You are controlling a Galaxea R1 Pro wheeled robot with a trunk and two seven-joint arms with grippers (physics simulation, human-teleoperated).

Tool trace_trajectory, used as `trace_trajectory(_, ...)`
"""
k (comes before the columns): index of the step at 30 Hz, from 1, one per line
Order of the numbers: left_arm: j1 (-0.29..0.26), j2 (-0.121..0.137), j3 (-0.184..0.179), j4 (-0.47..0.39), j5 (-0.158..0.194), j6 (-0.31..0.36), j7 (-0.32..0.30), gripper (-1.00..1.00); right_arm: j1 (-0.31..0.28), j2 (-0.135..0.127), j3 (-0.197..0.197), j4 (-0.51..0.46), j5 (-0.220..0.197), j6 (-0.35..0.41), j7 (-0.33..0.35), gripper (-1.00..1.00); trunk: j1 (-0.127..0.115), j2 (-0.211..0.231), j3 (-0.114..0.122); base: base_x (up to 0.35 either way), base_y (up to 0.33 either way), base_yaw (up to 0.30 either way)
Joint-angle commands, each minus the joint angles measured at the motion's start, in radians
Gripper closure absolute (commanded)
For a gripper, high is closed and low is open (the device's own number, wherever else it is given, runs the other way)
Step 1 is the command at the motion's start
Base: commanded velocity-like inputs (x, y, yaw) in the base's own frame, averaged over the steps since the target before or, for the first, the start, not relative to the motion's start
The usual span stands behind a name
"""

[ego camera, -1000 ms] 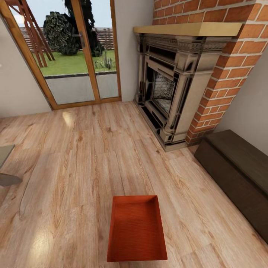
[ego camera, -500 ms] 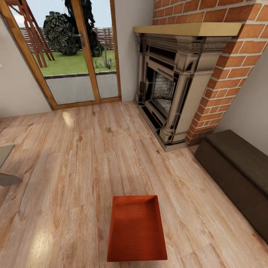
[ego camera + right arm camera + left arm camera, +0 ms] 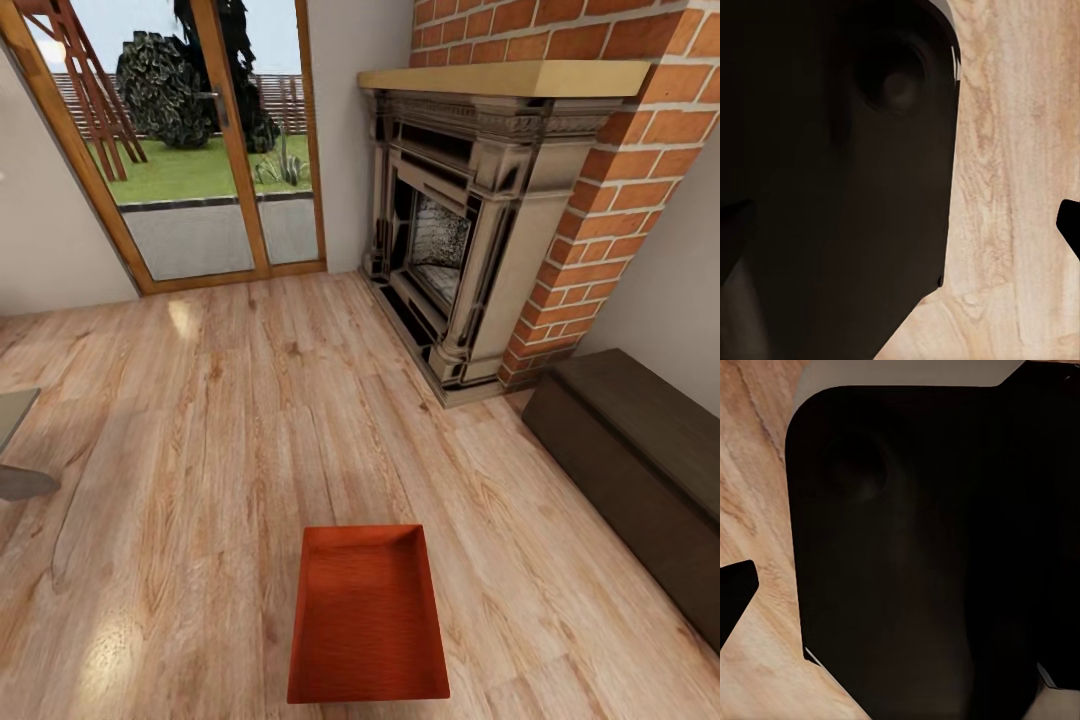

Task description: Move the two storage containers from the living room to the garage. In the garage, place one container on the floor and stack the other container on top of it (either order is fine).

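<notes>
Storage container (image 3: 368,612), orange-red and open-topped, sits on the light wood floor (image 3: 200,450) straight ahead of us, at the near edge of the head view, long side pointing toward the brick fireplace (image 3: 470,230). We judge it lies there waiting to be picked up; we are in the living room, with glass doors (image 3: 200,150) ahead and a dark low cabinet (image 3: 640,470) to our right. Both wrist views show dark robot bodywork over wood planks, suggesting our arms hang tucked. We cannot tell how far either gripper is parted, or whether either holds anything.
</notes>
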Motion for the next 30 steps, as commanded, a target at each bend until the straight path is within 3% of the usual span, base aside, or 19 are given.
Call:
trace_trajectory(1, 0.000, 0.000, -0.004, 0.000, 0.010, 0.000, 0.001, -1.00, -0.001, 0.000, 0.008, 0.003, -0.008, -0.005, -0.001, -1.00, 0.000, 0.000, -0.001, 0.000, 0.000, 0.000)
trace_trajectory(30, 0.000, 0.000, -0.004, 0.000, 0.010, 0.000, 0.001, -1.00, -0.001, 0.000, 0.008, 0.003, -0.007, -0.005, -0.001, -1.00, 0.000, 0.000, -0.001, 0.000, 0.000, 0.036)
